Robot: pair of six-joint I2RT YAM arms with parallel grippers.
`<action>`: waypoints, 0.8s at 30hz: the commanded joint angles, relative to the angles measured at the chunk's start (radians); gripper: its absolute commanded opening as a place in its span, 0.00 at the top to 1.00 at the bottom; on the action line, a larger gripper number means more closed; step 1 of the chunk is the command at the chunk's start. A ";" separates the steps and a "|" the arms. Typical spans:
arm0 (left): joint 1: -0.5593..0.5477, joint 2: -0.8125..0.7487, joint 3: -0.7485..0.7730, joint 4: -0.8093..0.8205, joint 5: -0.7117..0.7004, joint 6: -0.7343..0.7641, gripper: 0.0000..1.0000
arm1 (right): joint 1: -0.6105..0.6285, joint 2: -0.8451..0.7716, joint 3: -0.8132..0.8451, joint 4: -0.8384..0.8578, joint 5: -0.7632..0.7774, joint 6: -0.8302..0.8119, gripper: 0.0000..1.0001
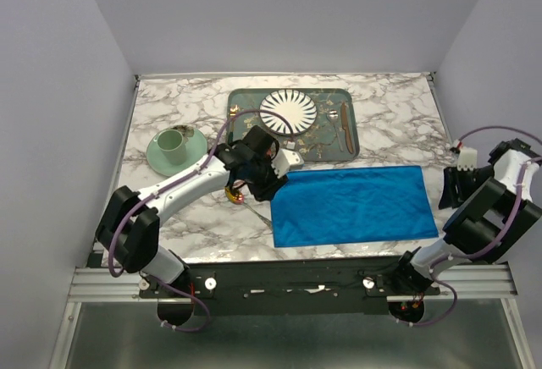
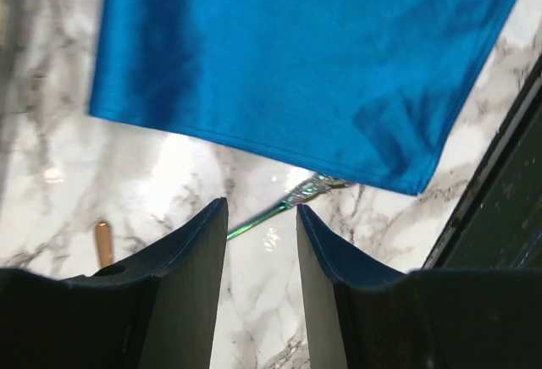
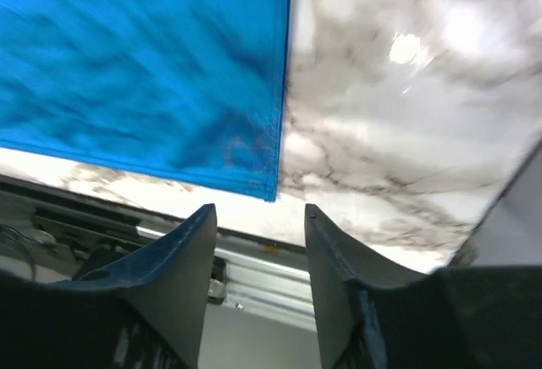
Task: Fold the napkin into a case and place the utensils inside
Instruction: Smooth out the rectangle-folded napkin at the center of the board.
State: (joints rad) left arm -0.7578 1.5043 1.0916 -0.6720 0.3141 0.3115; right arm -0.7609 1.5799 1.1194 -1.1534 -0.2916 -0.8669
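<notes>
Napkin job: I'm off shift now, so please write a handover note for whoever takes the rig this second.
Left claw: open, empty, over the table at the napkin's left edge.
Right claw: open, empty, by the napkin's near right corner.
Spoon: on the table just ahead of the left claw, beside the napkin.
Fork: only its copper-pink end shows, nearby on the table.
Done: the napkin lies flat as a wide rectangle.
Left: fold it into a narrow case, then put both utensils inside.
</notes>
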 commanded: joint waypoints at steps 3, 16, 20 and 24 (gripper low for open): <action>0.072 -0.171 0.100 0.174 0.050 -0.106 0.22 | 0.009 -0.081 0.253 -0.248 -0.450 -0.069 0.38; 0.087 0.117 0.324 0.052 0.227 -0.183 0.14 | 0.392 -0.152 0.151 0.105 -0.546 0.326 0.13; 0.069 0.160 0.263 0.215 0.264 -0.307 0.31 | 0.504 -0.117 0.044 0.234 -0.572 0.466 0.31; 0.060 0.275 0.290 0.293 0.266 -0.423 0.44 | 0.627 -0.083 -0.050 0.388 -0.577 0.609 0.47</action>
State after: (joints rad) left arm -0.6857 1.7031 1.3483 -0.4984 0.5034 0.0391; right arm -0.2348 1.4849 1.1408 -0.9680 -0.8261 -0.4671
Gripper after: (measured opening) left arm 0.615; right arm 0.647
